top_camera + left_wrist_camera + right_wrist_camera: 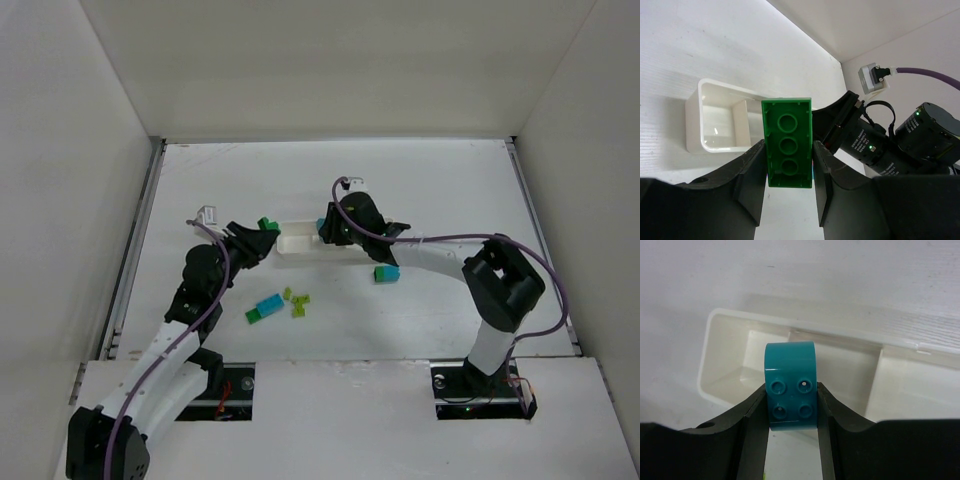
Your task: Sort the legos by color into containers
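The left hand (788, 156) is pinching a dark green plastic brick (788, 135) across its short width. The brick's long axis runs along the fingers, from 6 to 12 o'clock in the left wrist view, with the hollow underside to the camera. The right hand (791, 396) is pinching a teal-blue plastic brick with four studs (790, 362) in the same way.

From the left hand, the long shallow white plastic tray with thin dividers (694, 122) lies at 10 o'clock in its wrist view. In the top view the tray's long axis runs from 9 to 3 o'clock, and the left hand is just beside the 9 o'clock end — not yet over it, I judge. The right hand is nearer: in its wrist view the teal brick stands before the middle compartment, with a divider at 3 o'clock.

So the right hand needs, I think, only to lower and release. The left must go toward 3 o'clock into another compartment — and there the two hands are near each other.

On the white bench (450, 180), at 6 o'clock of the tray, lie a cyan-blue brick with a green one touching (268, 304), small yellow-green pieces (297, 301) and one more cyan and green brick (386, 273).
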`<action>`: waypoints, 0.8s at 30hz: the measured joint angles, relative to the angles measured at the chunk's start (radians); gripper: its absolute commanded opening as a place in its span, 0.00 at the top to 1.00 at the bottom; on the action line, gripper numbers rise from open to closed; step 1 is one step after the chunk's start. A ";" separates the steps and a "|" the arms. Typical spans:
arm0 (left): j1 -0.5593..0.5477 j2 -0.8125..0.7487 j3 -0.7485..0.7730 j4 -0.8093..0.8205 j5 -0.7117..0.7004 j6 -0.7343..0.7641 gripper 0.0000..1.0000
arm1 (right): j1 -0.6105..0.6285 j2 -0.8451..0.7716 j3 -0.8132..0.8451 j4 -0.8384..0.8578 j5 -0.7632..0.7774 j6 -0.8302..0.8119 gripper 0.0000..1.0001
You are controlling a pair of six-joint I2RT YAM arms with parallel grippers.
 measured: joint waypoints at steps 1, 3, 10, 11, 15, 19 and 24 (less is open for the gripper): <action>-0.003 0.001 -0.001 0.001 0.000 -0.001 0.87 | -0.002 0.001 -0.003 0.000 0.003 0.000 0.60; -0.007 0.005 -0.002 0.002 0.000 -0.002 0.87 | -0.002 0.002 -0.006 -0.001 0.009 -0.003 0.57; -0.032 0.017 -0.005 0.012 0.000 -0.003 0.87 | -0.002 0.002 -0.006 0.002 0.010 -0.008 0.48; -0.033 0.018 -0.008 0.014 0.000 -0.003 0.87 | -0.002 0.002 -0.006 0.002 0.010 -0.008 0.47; -0.033 0.018 -0.008 0.017 -0.001 -0.005 0.87 | -0.002 0.002 -0.006 0.002 0.009 -0.009 0.47; -0.037 0.029 -0.008 0.028 -0.001 -0.005 0.87 | -0.002 -0.015 -0.020 0.003 0.011 -0.008 0.46; -0.066 0.044 -0.008 0.042 0.004 -0.006 0.85 | -0.002 -0.152 -0.092 0.003 0.016 -0.007 0.54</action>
